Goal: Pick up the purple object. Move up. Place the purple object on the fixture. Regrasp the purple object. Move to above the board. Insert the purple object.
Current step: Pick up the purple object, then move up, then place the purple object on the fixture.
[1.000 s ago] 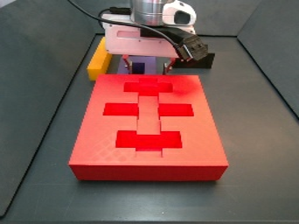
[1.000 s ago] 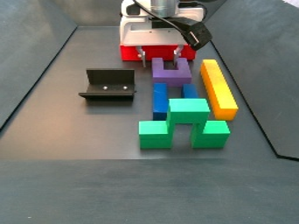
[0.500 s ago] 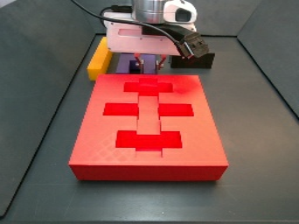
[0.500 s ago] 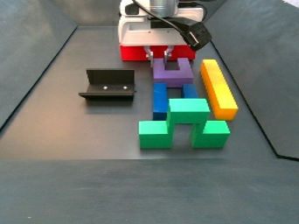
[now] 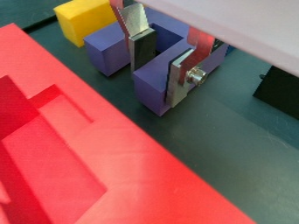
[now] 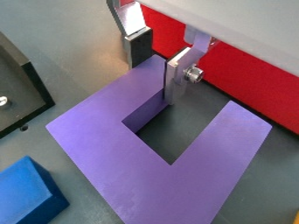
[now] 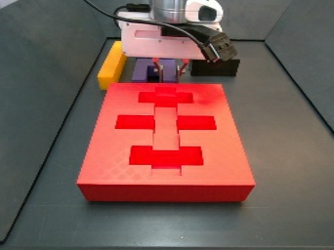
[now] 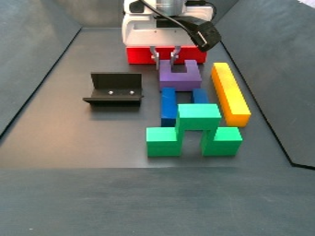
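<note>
Wrist views: gripper (image 6: 162, 61) down over purple object (image 6: 163, 162), fingers either side of one prong, narrow gap, pads abt touching; looks set for the pick
Wrist view: board (image 5: 82, 166) just beside the purple piece
Side view: purple object (image 8: 180, 76) flat on floor, by board's (image 8: 147, 53) edge; fixture (image 8: 113, 90) apart, empty
Side view: gripper (image 7: 167, 68) low behind board (image 7: 166, 137); fingers visible

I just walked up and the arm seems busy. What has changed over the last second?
The gripper has narrowed its opening over the purple object, its fingers now astride one prong; whether they have clamped is unclear. The purple object, board, fixture and other blocks stayed put.
</note>
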